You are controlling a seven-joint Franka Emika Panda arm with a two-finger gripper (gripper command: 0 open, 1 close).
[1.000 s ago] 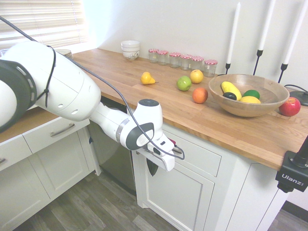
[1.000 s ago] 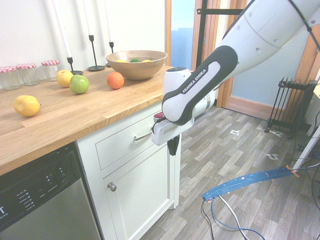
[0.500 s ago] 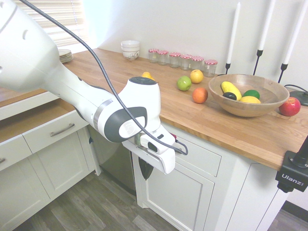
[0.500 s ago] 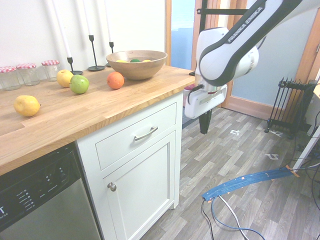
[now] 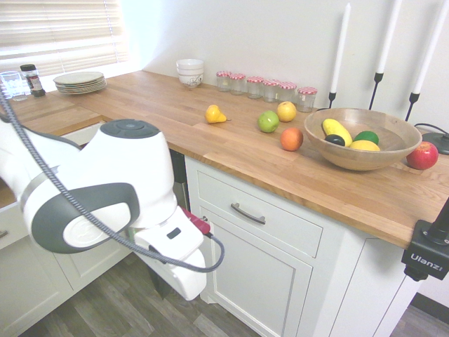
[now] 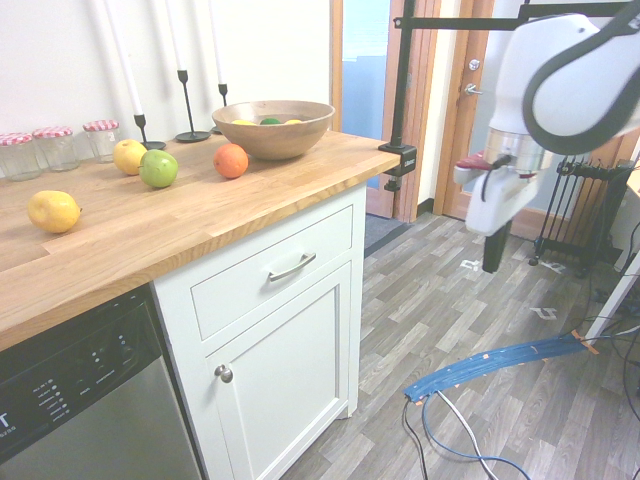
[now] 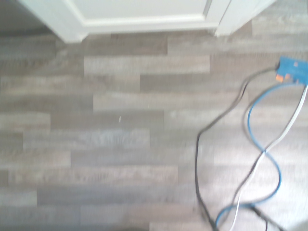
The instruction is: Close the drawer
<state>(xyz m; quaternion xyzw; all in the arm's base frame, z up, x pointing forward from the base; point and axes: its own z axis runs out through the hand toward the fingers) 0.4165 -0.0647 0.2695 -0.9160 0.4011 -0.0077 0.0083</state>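
Approaching in hand, with pincer [image 6: 490, 268] closed and empty, well apart from what seems the open drawer [image 5: 5, 194], largely hidden behind the arm [image 5: 91, 203] at the left-hand cabinets; next, line up and push its front inward.

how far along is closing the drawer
Done: nothing visible yet; the wide white drawer with a light wood inside looks open at the first exterior view's left edge, though the arm hides most of it.
In hand: nothing; the white two-finger gripper is shut and hangs over the grey plank floor, clear of the cabinet fronts.
Left: likely reaching the drawer and pushing it in fully.
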